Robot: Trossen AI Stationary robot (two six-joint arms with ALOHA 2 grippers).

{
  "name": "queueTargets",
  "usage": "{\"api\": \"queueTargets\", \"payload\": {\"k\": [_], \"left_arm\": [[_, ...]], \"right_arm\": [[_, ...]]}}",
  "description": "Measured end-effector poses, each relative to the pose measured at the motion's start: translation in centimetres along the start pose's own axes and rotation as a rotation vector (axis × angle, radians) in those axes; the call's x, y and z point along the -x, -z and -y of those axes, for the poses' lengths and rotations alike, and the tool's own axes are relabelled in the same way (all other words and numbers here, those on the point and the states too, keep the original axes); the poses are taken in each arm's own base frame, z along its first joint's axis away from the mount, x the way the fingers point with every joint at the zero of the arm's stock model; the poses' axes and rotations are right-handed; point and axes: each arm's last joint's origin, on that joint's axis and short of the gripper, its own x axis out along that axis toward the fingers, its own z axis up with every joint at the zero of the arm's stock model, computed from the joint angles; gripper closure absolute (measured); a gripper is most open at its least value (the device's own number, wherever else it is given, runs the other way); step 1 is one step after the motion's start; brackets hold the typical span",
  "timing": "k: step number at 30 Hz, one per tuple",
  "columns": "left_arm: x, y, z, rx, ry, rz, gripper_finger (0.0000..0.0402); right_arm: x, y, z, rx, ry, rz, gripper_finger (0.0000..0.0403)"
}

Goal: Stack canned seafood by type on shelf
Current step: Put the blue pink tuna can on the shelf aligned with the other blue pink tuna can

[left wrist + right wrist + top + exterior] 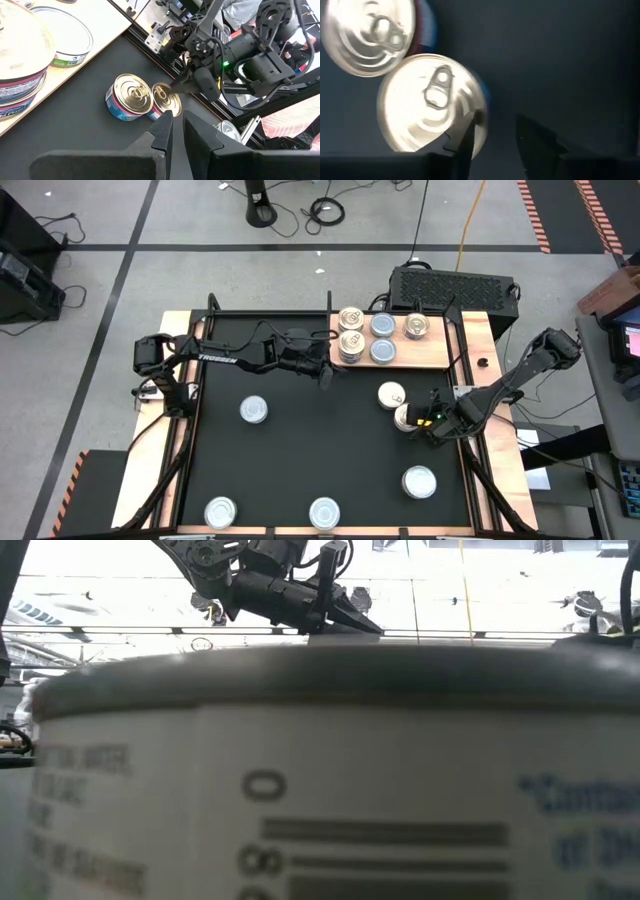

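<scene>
We bring the right gripper (418, 423), fingers parted, against a gold-topped round tin (404, 417) (not yet gripped); next, centre and pinch. Left gripper (326, 376), fingers together, waits beside the light-brown wooden shelf (440, 350).

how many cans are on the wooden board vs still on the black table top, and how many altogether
Going by the top tins seen from above:
On the wooden board: 5, namely
On the black table top: 6, namely
Total: 11
Any tins hidden under stacked ones are not counted.
</scene>
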Motion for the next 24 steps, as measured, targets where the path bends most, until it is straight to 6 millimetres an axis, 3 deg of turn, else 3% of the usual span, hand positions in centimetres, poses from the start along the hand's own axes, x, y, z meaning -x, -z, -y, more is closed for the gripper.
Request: {"api": "queueTargets", "payload": {"k": [7,15,24], "left_arm": [[0.00,0.00,0.00,0.000,0.000,0.000,0.0357],[0.00,0.01,-0.02,0.002,-0.002,-0.002,0.0357],[0.00,0.03,-0.04,0.001,-0.003,-0.003,0.0357]], "right_arm": [[-0.73,0.07,0.16,-0.012,-0.041,0.005,0.0274],[-0.85,0.19,0.01,0.026,-0.055,0.012,0.0388],[-0.08,0.30,-0.66,0.034,-0.097,0.011,0.0403]]}}
